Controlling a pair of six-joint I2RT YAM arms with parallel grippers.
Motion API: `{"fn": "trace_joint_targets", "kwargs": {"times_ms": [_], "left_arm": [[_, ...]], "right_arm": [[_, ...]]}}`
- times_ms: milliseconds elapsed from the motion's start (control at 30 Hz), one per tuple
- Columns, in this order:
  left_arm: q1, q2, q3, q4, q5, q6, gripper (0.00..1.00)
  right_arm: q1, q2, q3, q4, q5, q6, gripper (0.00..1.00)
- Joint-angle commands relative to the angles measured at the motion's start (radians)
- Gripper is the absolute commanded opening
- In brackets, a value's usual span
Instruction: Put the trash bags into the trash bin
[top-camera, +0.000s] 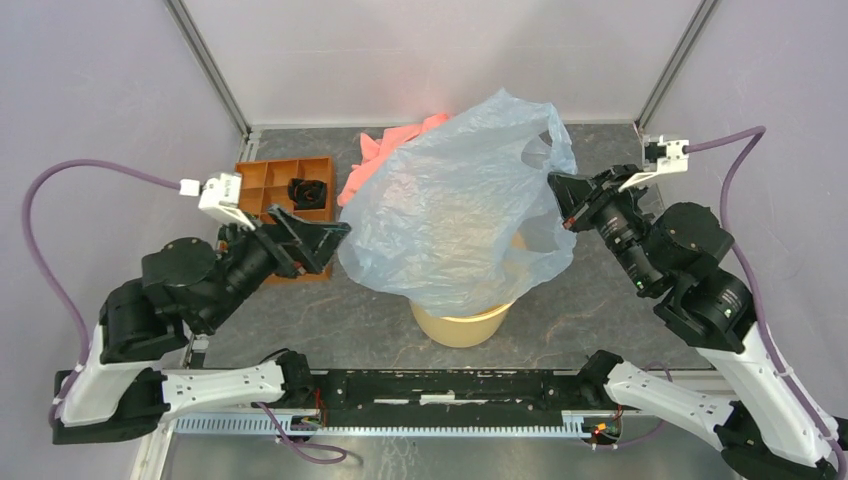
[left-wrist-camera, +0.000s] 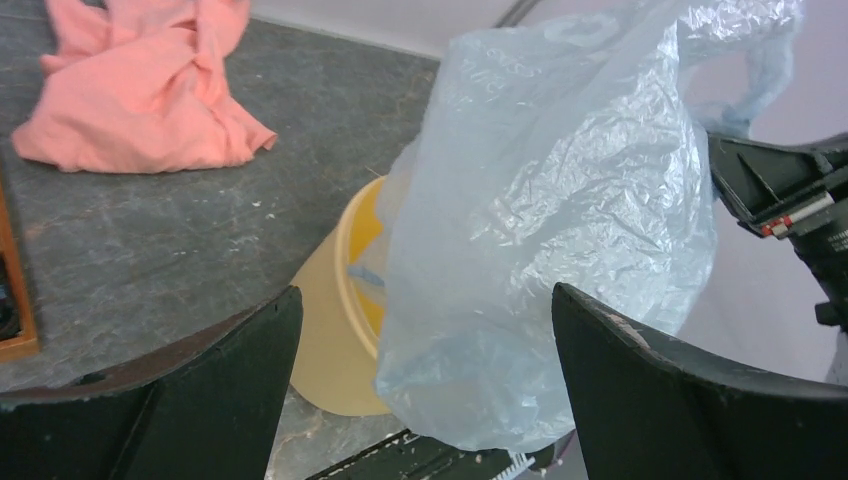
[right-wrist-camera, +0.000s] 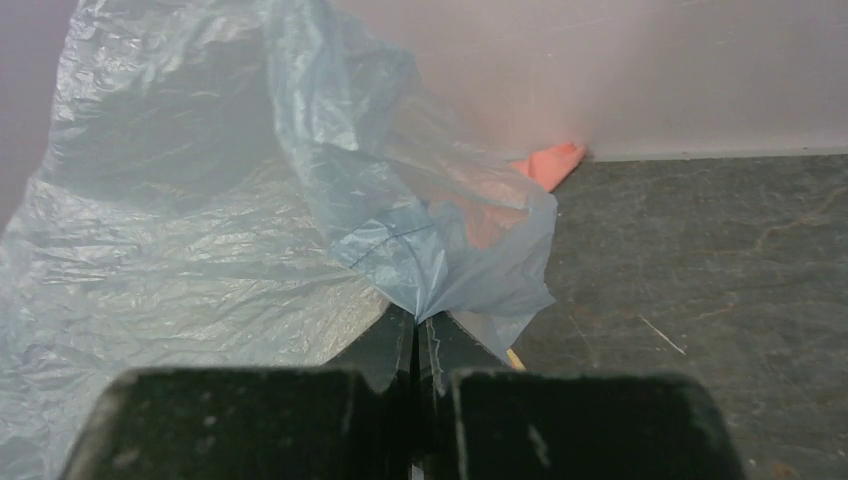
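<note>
The trash bag (top-camera: 450, 210) is a large crinkly translucent blue-grey film, spread wide and hanging over the trash bin (top-camera: 462, 325), a pale yellow bucket whose mouth it covers. My right gripper (top-camera: 558, 195) is shut on a gathered edge of the bag at its right side; in the right wrist view the film (right-wrist-camera: 200, 220) fans out from the pinched jaws of this gripper (right-wrist-camera: 415, 320). My left gripper (top-camera: 320, 245) stands wide open just left of the bag, apart from it. In the left wrist view the bag (left-wrist-camera: 560, 200) hangs ahead of the open left gripper (left-wrist-camera: 425, 292), with the bin (left-wrist-camera: 330, 330) beneath.
A salmon-pink cloth (top-camera: 385, 150) lies at the back behind the bag. An orange compartmented tray (top-camera: 265, 180) with a black object (top-camera: 308, 190) sits at the left, close to my left arm. Walls enclose the dark table on three sides.
</note>
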Motion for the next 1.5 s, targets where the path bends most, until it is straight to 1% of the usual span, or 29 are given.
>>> {"fn": "trace_joint_targets", "kwargs": {"times_ms": [0,133,233,300,367,400,467,500,600,700,800,833,867,933,1033,1133,1200,1233,1300,1333,1400,1467], "left_arm": [[0.001,0.038,0.001,0.128,0.159,0.087,1.00],[0.002,0.086,-0.001,0.159,0.254,0.103,1.00],[0.002,0.127,-0.008,0.216,0.324,0.137,1.00],[0.002,0.159,-0.007,0.253,0.333,0.158,1.00],[0.003,0.230,0.002,0.271,0.289,0.160,0.99],[0.001,0.256,0.009,0.270,0.262,0.155,0.97],[0.002,0.361,0.032,0.223,0.111,0.080,0.85],[0.003,0.409,0.042,0.219,0.086,0.076,0.83],[0.002,0.552,0.087,0.202,0.094,0.089,0.76],[0.002,0.616,0.048,0.210,0.162,0.066,0.72],[0.002,0.597,-0.093,0.266,0.243,0.026,0.72],[0.002,0.584,-0.137,0.291,0.275,0.014,0.73],[0.002,0.576,-0.178,0.312,0.302,-0.001,0.76],[0.003,0.570,-0.219,0.319,0.315,-0.036,0.86],[0.002,0.557,-0.223,0.319,0.330,-0.061,0.92],[0.001,0.475,-0.239,0.374,0.355,-0.037,0.96],[0.001,0.406,-0.248,0.415,0.374,-0.012,1.00],[0.002,0.371,-0.256,0.444,0.397,0.004,1.00],[0.001,0.311,-0.279,0.499,0.433,0.013,1.00],[0.001,0.283,-0.293,0.519,0.447,0.009,1.00],[0.002,0.231,-0.343,0.532,0.447,-0.009,1.00],[0.002,0.187,-0.383,0.519,0.428,-0.026,1.00]], "right_arm": [[-0.002,-0.027,0.097,-0.130,0.005,-0.082,0.01],[-0.001,-0.019,0.161,-0.194,0.009,-0.080,0.01],[-0.001,0.007,0.200,-0.241,-0.005,-0.098,0.01],[0.000,0.021,0.209,-0.249,-0.006,-0.122,0.01],[-0.002,0.025,0.198,-0.220,-0.019,-0.147,0.01],[-0.001,0.024,0.182,-0.195,-0.035,-0.163,0.01],[-0.001,0.025,0.152,-0.139,-0.083,-0.195,0.01],[-0.002,0.027,0.139,-0.111,-0.112,-0.210,0.01],[0.000,0.037,0.089,-0.050,-0.211,-0.251,0.01],[-0.002,0.046,0.035,-0.010,-0.293,-0.295,0.01],[-0.001,0.060,-0.015,0.055,-0.378,-0.301,0.01],[-0.001,0.066,-0.035,0.083,-0.436,-0.300,0.01],[-0.001,0.077,-0.050,0.114,-0.488,-0.298,0.01],[-0.001,0.102,-0.063,0.155,-0.560,-0.284,0.01],[-0.001,0.147,-0.060,0.179,-0.627,-0.257,0.01],[-0.001,0.178,-0.021,0.128,-0.631,-0.276,0.01],[0.000,0.181,0.018,0.056,-0.568,-0.319,0.01],[-0.001,0.178,0.033,0.023,-0.509,-0.337,0.01],[-0.002,0.178,0.069,-0.022,-0.453,-0.359,0.01],[-0.002,0.185,0.097,-0.044,-0.459,-0.370,0.01],[-0.001,0.207,0.148,-0.067,-0.532,-0.377,0.01],[0.000,0.228,0.170,-0.059,-0.660,-0.371,0.01]]}}
